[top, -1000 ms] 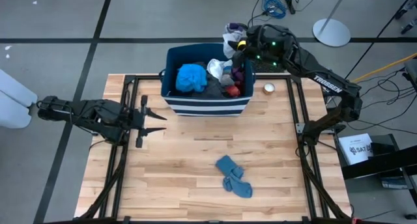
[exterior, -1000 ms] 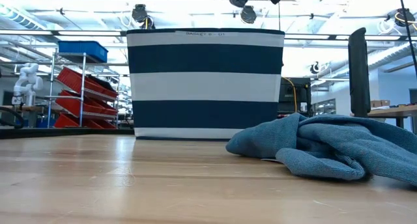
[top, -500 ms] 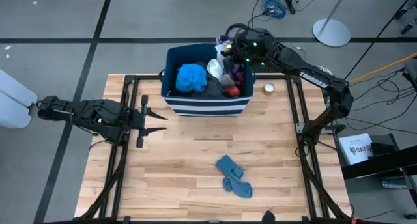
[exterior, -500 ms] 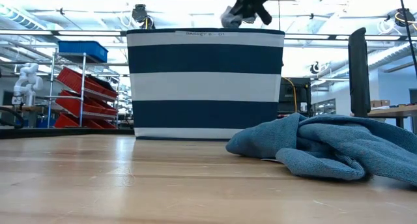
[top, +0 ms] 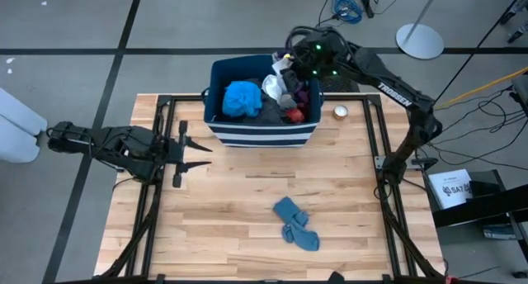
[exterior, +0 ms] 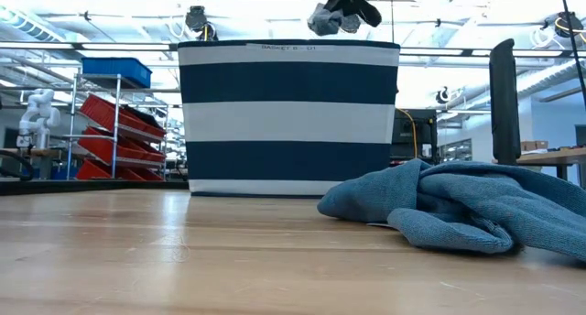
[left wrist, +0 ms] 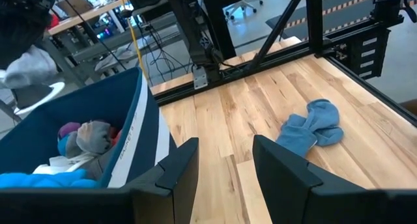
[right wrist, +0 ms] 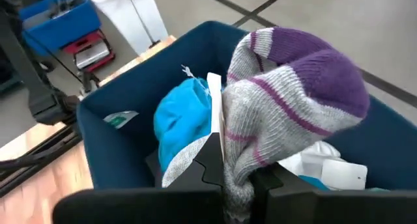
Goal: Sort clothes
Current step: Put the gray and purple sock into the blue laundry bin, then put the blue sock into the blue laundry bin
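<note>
Swung back over the bin (top: 216, 96), right gripper (right wrist: 238, 178) hangs clamped on what looks like a purple-grey sock (right wrist: 287, 107).

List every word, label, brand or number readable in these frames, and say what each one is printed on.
"TROSSEN": white lettering on the right arm, high view.
Small dark print on the bin along its top rim, low view: too small to read.
Label on the white box beside the table, high view: too blurred to read.
White tag on a garment in the right wrist view: no legible text.
</note>
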Tool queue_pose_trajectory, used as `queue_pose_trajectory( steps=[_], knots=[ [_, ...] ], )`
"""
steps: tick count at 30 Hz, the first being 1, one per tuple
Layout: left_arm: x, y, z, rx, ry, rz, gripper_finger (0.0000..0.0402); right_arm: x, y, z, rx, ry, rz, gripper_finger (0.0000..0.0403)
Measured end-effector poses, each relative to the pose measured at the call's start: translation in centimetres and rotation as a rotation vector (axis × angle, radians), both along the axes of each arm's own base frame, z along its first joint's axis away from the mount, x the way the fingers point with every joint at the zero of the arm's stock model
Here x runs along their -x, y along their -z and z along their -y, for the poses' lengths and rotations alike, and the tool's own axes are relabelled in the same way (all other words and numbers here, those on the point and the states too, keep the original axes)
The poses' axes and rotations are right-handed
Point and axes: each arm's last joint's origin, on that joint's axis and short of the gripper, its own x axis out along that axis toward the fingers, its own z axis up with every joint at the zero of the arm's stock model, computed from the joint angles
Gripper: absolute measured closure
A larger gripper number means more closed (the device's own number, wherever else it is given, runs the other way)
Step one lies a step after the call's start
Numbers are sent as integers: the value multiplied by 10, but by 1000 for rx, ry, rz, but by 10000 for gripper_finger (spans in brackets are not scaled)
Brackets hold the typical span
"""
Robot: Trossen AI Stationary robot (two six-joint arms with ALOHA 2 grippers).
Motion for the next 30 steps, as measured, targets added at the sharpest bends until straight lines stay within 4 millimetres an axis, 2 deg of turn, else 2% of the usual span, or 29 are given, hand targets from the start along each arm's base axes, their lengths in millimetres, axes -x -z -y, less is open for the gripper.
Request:
queue_pose_trajectory(
  steps=[8,11,25,30],
  knots=[
    [0,0,0,0,0,-2,246,-13,10,12,-69,37,-61,394],
    [0,0,0,0,0,-2,246,-19,12,15,-57,34,-43,379],
    [0,1,0,2,-1,-9,246,-22,15,17,-44,19,-51,229],
    [0,1,0,1,-1,-9,246,-22,15,17,-34,9,-56,193]
  ],
)
